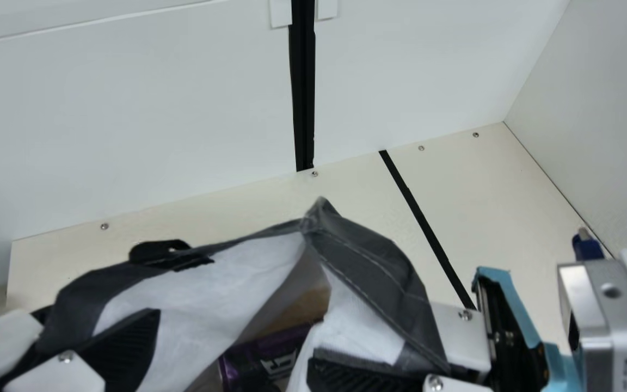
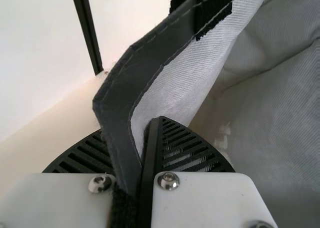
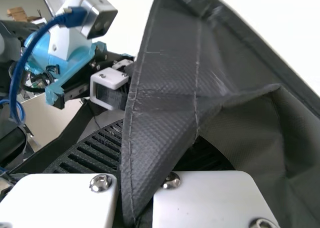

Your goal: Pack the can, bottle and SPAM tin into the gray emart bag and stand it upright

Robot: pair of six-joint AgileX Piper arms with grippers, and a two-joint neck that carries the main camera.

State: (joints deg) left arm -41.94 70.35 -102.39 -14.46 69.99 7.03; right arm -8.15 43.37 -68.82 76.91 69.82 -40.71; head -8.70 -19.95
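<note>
Low in the main view, against the cream counter (image 1: 487, 218), one gray fabric bag with a whitish lining (image 1: 373, 267) gapes open. The left tool, black and ribbed (image 1: 93, 326), is clamped on one side of its rim; the matching right tool (image 1: 327, 359) pinches the other. One glossy dark purple item with pale markings (image 1: 262, 356) lies inside, partly behind the lining and cut off at the bottom edge; I cannot tell whether it is can, bottle or tin. The bag's base is out of frame.
</note>
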